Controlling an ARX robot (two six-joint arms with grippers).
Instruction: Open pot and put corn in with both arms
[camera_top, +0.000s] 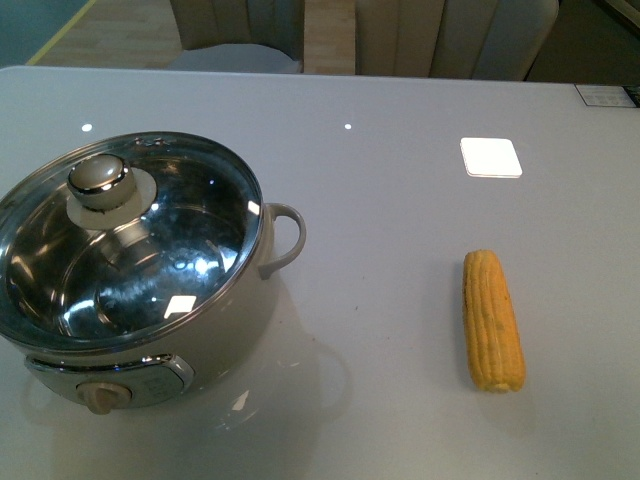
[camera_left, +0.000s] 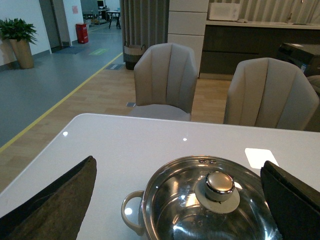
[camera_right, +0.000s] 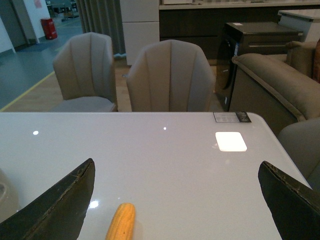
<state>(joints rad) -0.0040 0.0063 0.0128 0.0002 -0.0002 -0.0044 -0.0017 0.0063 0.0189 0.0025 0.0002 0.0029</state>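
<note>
Locate the pot (camera_top: 130, 270) toward the near left corner of the counter (camera_top: 380, 200). Its body is round and cream, with a polished steel rim and a loop handle (camera_top: 285, 240) facing the counter's middle. A beige dial (camera_top: 103, 396) sits on a shiny panel facing the near edge. The glass lid (camera_top: 150, 260) is seated on the rim; through it you see the mirror-like steel interior. The lid carries a rounded metallic knob (camera_top: 99, 179) on a pale collar.

Locate the corn (camera_top: 492, 320) toward the right edge, well apart from the pot. It is a husked yellow cob with rows of kernels, lying lengthwise between near and far edges, its narrower end toward the far edge.

The counter is smooth, glossy and grey-white.

The front view shows pot and corn together; neither arm appears there. The left wrist view shows the left end effector (camera_left: 177, 165) with its dark, matte fingers (camera_left: 55, 205) spread wide above the lid, holding nothing. The right wrist view shows the right end effector (camera_right: 176, 164), fingers (camera_right: 55, 210) likewise spread and empty, with the cob's tip between them. Both wrist views show padded chairs (camera_left: 167, 80) beyond the far edge.
</note>
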